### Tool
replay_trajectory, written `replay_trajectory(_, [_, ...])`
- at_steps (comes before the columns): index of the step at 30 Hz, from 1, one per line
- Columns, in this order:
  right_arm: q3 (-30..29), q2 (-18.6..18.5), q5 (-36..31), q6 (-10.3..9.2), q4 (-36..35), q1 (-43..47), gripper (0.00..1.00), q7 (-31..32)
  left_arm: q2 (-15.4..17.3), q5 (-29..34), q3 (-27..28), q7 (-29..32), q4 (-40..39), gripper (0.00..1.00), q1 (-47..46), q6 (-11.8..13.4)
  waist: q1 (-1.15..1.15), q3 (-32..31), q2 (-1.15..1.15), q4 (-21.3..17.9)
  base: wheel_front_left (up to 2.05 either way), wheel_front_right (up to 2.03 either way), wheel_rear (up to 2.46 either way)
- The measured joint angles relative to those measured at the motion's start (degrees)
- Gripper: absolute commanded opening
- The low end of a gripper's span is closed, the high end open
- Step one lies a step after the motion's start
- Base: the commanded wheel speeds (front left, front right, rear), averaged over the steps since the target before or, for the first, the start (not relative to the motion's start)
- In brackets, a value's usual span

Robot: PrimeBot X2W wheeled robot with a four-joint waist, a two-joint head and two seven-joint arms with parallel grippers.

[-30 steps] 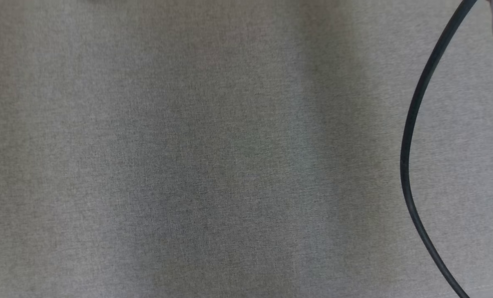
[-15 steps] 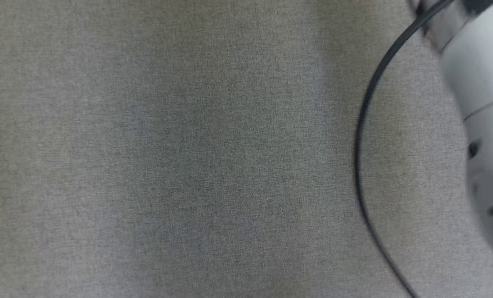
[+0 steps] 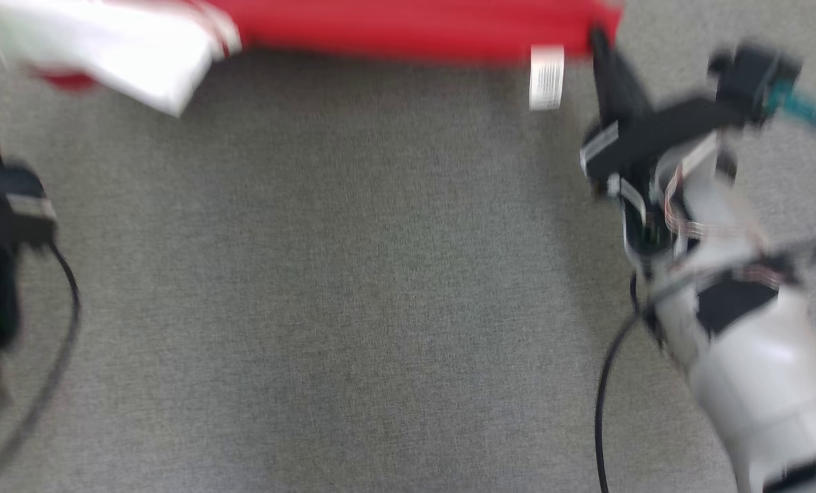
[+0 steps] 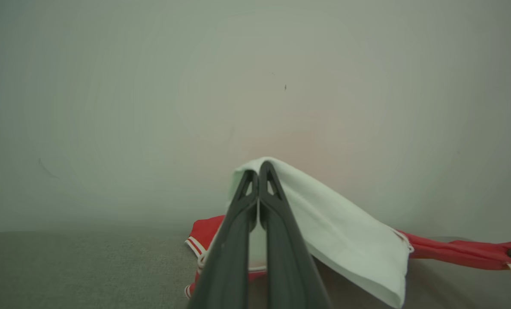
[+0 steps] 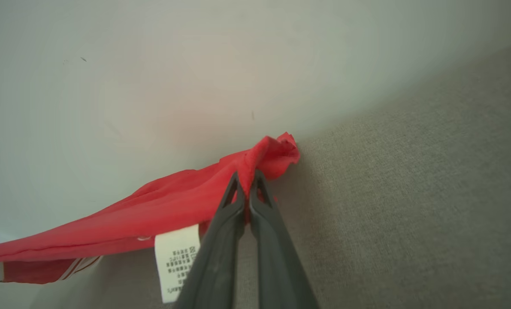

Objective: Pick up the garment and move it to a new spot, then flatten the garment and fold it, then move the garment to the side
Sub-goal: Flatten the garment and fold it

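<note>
Garment (image 3: 408,27) spans between my grippers, at far edge of grey surface (image 3: 380,274). My left gripper (image 4: 258,171) pinches white end, right gripper (image 5: 246,182) pinches red corner. Thin, light, limp; probably slippery, so corners and hems best.

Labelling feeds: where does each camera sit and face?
Head view: on the head, facing down at the grey woven surface and red-and-white cloth garment; shows the right end effector.
Left wrist view: left wrist, facing along the left end effector, shut on the garment's white part, toward a pale wall.
Right wrist view: right wrist, along the right end effector pinching the red corner.
All three share the garment and its white label.
</note>
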Motion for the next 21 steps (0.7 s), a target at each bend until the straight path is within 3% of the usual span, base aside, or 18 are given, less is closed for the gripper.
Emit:
replay_trajectory(4, [1.0,-1.9,3.8,0.00,-6.8,11.8,0.00,0.5,-1.5,-0.4,3.7,0.0,-11.0,0.00,16.2,5.2,0.00,-3.0,0.00,0.1,0.00,0.00,0.00])
replay_trajectory(6, [0.8,-3.2,4.9,0.00,-9.6,17.0,0.00,0.3,-2.1,0.4,4.8,0.0,-14.5,0.00,23.7,6.5,0.00,-4.4,0.00,0.1,0.00,0.00,0.00])
replay_trajectory(9, [0.2,-5.0,6.3,0.00,-12.5,24.1,0.00,0.5,-5.8,0.6,7.0,0.0,-18.0,0.00,33.3,8.2,0.00,-6.5,0.00,0.1,0.00,0.00,0.00])
replay_trajectory(21, [-5.7,-7.7,3.5,0.00,-22.5,45.6,0.00,4.0,-16.4,7.1,7.3,0.0,-17.1,0.00,54.1,5.4,0.00,-14.4,-0.01,1.1,0.00,0.00,0.00])
